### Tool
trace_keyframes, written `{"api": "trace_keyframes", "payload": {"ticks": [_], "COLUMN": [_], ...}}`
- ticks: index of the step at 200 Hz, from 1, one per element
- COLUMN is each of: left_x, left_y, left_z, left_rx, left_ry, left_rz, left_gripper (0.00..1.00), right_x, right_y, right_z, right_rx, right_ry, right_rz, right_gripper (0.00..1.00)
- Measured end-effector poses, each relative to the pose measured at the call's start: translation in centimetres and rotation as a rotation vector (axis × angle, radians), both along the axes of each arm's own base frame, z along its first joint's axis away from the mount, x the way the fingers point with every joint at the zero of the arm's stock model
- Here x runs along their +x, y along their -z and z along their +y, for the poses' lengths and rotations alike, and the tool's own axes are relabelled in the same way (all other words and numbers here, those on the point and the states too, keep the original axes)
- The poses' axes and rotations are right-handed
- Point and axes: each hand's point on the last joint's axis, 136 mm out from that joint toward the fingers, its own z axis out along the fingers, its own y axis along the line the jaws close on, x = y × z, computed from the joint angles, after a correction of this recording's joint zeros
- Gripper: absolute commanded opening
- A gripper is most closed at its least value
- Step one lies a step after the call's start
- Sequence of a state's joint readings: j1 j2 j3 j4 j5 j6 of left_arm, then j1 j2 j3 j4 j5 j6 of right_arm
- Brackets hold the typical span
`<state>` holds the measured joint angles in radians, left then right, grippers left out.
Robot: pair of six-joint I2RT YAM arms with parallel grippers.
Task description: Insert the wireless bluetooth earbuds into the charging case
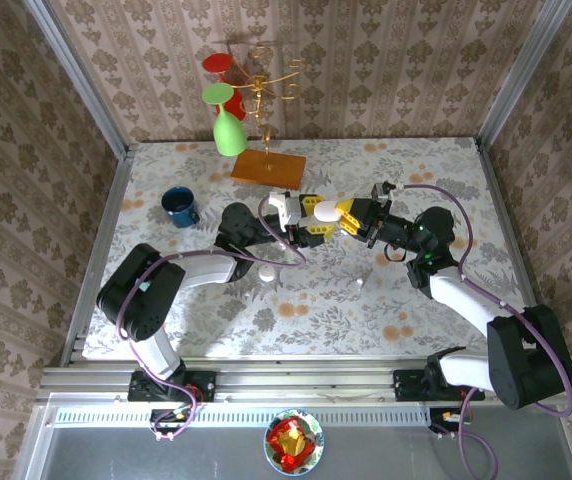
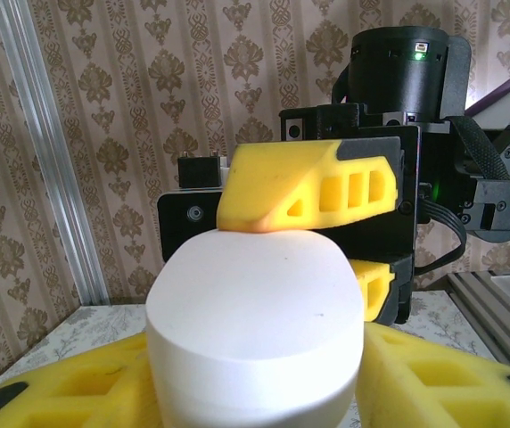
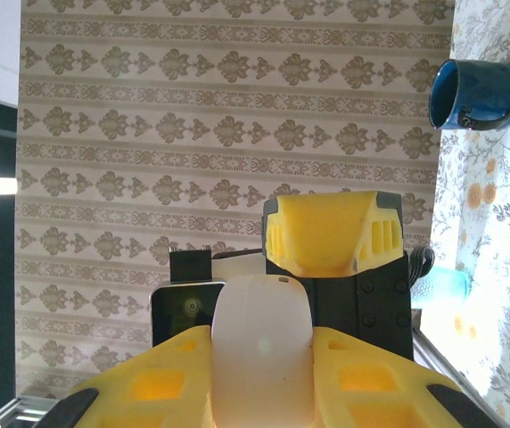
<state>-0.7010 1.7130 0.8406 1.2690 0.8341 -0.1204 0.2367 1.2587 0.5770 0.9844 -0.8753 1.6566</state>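
The white charging case hangs above the middle of the table, held from the right side. My left gripper is closing on its wide body, with the yellow fingers on either side. My right gripper is shut on the same case, pinching it across its narrow width. In the left wrist view a right finger rests on top of the case. One tiny white earbud lies on the table below the right arm. A larger white rounded piece lies near the left arm.
A blue mug stands at the left, also seen from the right wrist as the mug. A gold stand on a wooden base holds green and red glasses at the back. Patterned walls enclose the table.
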Motion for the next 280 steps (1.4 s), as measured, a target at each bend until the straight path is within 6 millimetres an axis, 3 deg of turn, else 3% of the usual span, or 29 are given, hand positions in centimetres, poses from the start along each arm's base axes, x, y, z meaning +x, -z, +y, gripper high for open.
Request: {"api": "trace_keyframes", "payload": {"ticks": [109,164,175,205,226,253,280], "left_x": [0.0,0.0,0.0,-0.1,0.0,0.2,0.0], "left_y": [0.0,0.1,0.1,0.2,0.1,0.4,1.1], "left_z": [0.0,0.0,0.0,-0.1,0.0,0.5,1.6], "left_rx": [-0.001,0.004,0.004,0.007,0.005,0.007,0.018], "left_ry": [0.002,0.006,0.006,0.013,0.011,-0.008,-0.025], "left_rz": [0.009,0.029,0.029,0.029,0.032,0.059,0.098], "left_gripper": [0.46,0.31,0.30,0.30,0.31,0.30,0.29], "right_x": [0.1,0.1,0.1,0.1,0.2,-0.1,-0.6], "right_y": [0.2,0.4,0.4,0.6,0.8,-0.5,-3.6], "right_z": [0.0,0.0,0.0,-0.1,-0.8,-2.4,-3.6], "right_rx": [-0.008,-0.010,-0.010,-0.022,-0.062,-0.187,-0.353], "right_ry": [0.002,0.002,0.002,0.008,0.044,0.138,0.239], "right_rz": [0.002,0.010,0.011,0.011,-0.007,-0.107,-0.286], "right_gripper": [0.09,0.10,0.16,0.56,0.72,0.75,0.76]}}
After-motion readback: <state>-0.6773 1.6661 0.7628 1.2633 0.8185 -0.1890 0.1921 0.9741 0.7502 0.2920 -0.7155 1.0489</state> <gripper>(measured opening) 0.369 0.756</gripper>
